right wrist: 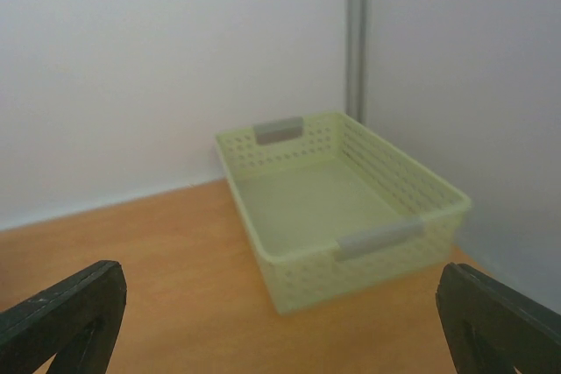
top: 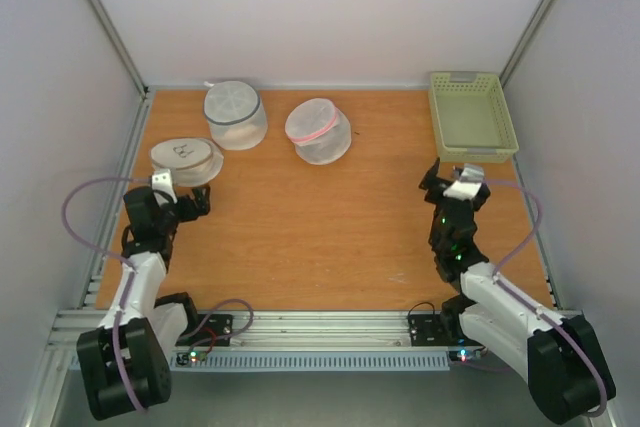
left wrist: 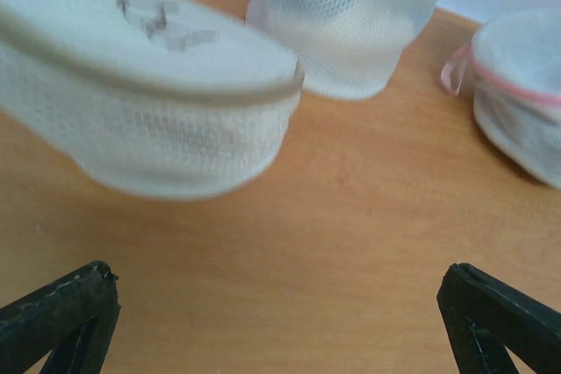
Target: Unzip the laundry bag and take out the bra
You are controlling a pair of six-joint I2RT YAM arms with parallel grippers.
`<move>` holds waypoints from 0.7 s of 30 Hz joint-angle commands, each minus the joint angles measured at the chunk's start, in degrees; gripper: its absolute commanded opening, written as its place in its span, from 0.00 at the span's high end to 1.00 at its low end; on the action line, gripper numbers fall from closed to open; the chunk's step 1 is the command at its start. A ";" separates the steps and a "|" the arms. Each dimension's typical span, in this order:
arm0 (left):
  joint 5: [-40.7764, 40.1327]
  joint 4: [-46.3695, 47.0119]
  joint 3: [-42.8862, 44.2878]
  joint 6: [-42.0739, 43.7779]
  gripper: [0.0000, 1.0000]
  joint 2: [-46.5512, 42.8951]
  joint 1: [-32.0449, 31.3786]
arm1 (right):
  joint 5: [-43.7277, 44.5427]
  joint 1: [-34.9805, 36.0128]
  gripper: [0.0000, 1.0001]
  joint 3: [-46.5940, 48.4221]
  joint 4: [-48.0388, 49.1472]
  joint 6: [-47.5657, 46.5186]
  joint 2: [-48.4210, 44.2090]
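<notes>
Tabletop (top: 330, 247) is bearing the laundry bag (top: 322, 147) at twelve o'clock; left gripper (left wrist: 280, 304) and right gripper (right wrist: 280, 304), jaws wide, probably should be steadying it and seeking the pink zipper (top: 312, 131).

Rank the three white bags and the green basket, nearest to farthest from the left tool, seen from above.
1. flat bag with the dark mark, just ahead of the left tool
2. grey-banded bag, farther back
3. laundry bag with the pink band, toward the middle
4. green basket, far right corner
</notes>
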 commanded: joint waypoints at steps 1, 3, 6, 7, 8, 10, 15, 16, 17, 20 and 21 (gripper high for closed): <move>-0.96 -8.88 13.22 5.76 0.01 1.25 0.57 | -10.28 -0.33 0.02 14.60 -16.60 2.78 2.24; 0.33 -18.48 20.67 7.93 0.01 2.63 0.66 | -16.16 -0.33 0.02 23.64 -23.07 3.24 6.39; 1.02 -31.73 32.35 12.01 0.01 5.18 0.67 | -25.20 -0.24 0.02 35.31 -31.11 3.82 13.88; 0.82 -36.16 36.24 12.32 0.01 6.31 0.67 | -28.60 -0.19 0.02 38.54 -32.86 4.20 16.47; 0.65 -41.86 40.50 12.43 0.01 7.61 0.64 | -32.37 -0.23 0.02 42.02 -34.10 5.49 18.88; 1.60 -49.77 48.47 13.09 0.01 11.24 0.66 | -40.42 -0.03 0.02 47.78 -35.17 7.92 24.17; 8.53 -59.13 61.23 10.49 0.01 19.40 -0.14 | -42.68 2.61 0.06 61.30 -37.58 13.21 38.29; 9.56 -59.00 62.18 9.46 0.01 20.20 -0.78 | -41.63 2.73 0.06 64.19 -38.83 14.49 41.25; 9.99 -58.39 62.42 9.21 0.01 20.78 -1.66 | -41.05 2.75 0.06 66.92 -39.92 15.65 44.34; 8.86 -56.23 62.76 7.28 0.01 22.18 -4.79 | -41.46 3.02 0.09 74.72 -44.19 17.79 53.74; 8.27 -55.93 63.04 7.55 0.01 22.89 -5.84 | -41.08 3.20 0.09 77.24 -45.20 18.28 56.32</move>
